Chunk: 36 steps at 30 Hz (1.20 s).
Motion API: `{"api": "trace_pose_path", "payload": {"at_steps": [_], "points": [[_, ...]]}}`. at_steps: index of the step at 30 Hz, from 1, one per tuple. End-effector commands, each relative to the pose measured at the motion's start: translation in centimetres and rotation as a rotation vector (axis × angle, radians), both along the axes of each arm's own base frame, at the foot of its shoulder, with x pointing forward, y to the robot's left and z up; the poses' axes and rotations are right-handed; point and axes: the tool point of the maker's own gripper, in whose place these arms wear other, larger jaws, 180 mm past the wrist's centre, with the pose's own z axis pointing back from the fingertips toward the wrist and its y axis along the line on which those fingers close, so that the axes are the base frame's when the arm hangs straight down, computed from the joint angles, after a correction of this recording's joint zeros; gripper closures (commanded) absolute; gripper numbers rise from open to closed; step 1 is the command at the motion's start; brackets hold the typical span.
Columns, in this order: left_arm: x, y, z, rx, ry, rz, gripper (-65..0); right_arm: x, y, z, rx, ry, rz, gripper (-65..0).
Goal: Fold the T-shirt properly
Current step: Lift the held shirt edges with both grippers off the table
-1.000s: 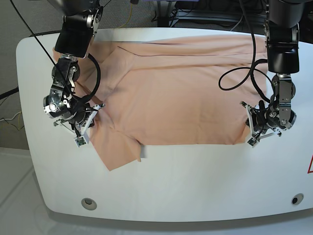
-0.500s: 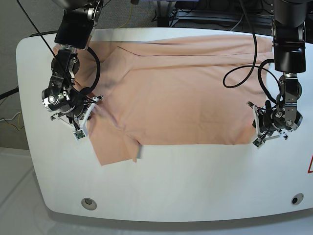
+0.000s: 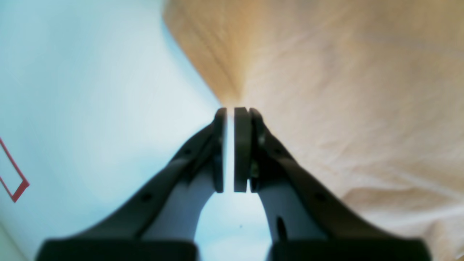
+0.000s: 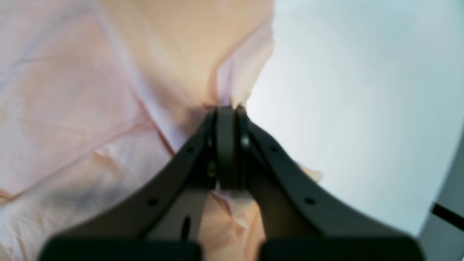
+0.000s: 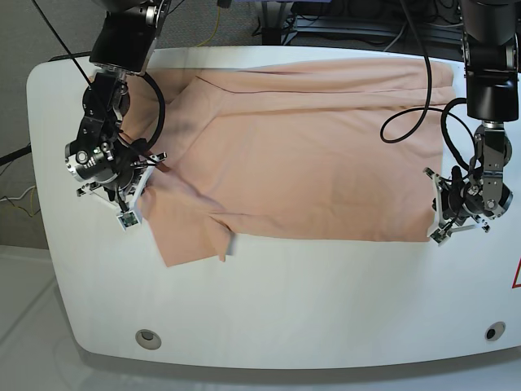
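Observation:
The peach T-shirt (image 5: 301,155) lies spread across the white table (image 5: 326,293), with a sleeve flap hanging toward the front at the base view's left. My left gripper (image 5: 434,213) is at the shirt's right edge. In the left wrist view its tips (image 3: 230,108) are pinched together at a drawn-up point of the T-shirt (image 3: 344,90). My right gripper (image 5: 153,163) is at the shirt's left side near the sleeve. The right wrist view shows it (image 4: 226,108) shut on a bunched fold of the T-shirt (image 4: 90,90).
A red marking (image 5: 516,275) sits at the table's right edge and shows again as a red marking (image 3: 14,177) in the left wrist view. Two round holes (image 5: 147,336) (image 5: 491,331) lie near the front edge. Cables run behind the table's far edge.
Both grippers have moved apart, the left toward the base view's right and the right toward its left. The shirt is drawn wider and flatter, and the sleeve flap has shifted left.

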Motion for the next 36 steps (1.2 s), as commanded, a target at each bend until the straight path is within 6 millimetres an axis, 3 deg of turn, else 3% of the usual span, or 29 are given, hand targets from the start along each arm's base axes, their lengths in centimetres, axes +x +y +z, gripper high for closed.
{"api": "trace_pose_path", "payload": {"at_steps": [1,12,15,21,24,31,36], "points": [[1.4,1.3,2.3,0.024,-0.058,0.005,-2.5,0.8,-0.3,2.0,-0.018,-0.058,0.001,0.0],[1.3,2.2,2.7,0.037,-0.059,0.015,-4.9,0.4,-0.3,2.2,-0.027,-0.063,0.004,0.0],[1.4,2.1,2.8,0.032,-0.063,0.016,-11.8,0.4,-0.2,2.2,-0.026,-0.063,0.004,0.0],[2.2,0.7,2.9,-0.055,-0.105,0.063,-37.6,0.4,-0.2,2.2,-0.026,-0.063,0.004,0.0],[2.6,0.5,3.1,-0.114,-0.136,0.113,-42.4,0.4,-0.2,2.2,-0.026,-0.063,0.004,0.0],[3.2,-0.7,3.3,-0.226,-0.185,0.190,-42.7,0.5,-0.2,2.3,-0.026,-0.066,0.005,0.0],[2.9,-1.4,1.7,-0.344,-0.178,0.291,-42.7,0.5,-0.2,2.3,-0.026,-0.066,0.005,0.0]]}}
